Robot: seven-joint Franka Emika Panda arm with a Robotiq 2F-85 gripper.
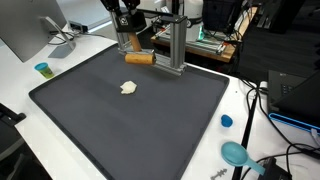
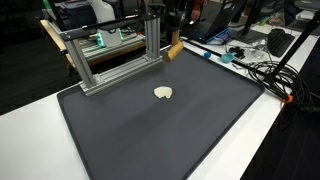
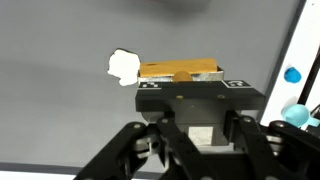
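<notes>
My gripper (image 3: 190,98) fills the lower half of the wrist view, shut on the handle of a wooden block (image 3: 180,72) that juts out past its black housing. In both exterior views the gripper (image 1: 127,30) hangs at the far edge of the dark mat (image 1: 120,120), beside a metal frame (image 1: 172,45), with the wooden block (image 1: 137,58) lying level well above the mat. The block (image 2: 175,50) shows next to the frame's post. A small white crumpled lump (image 1: 129,87) lies on the mat a short way in front of the block, and the lump (image 3: 124,66) sits just left of it.
The metal frame (image 2: 110,55) runs along the mat's far edge, with a wooden piece (image 2: 50,35) at its other end. A blue cap (image 1: 226,121) and a teal object (image 1: 236,153) lie on the white table beside the mat. Cables (image 2: 265,70) and monitors crowd the surroundings.
</notes>
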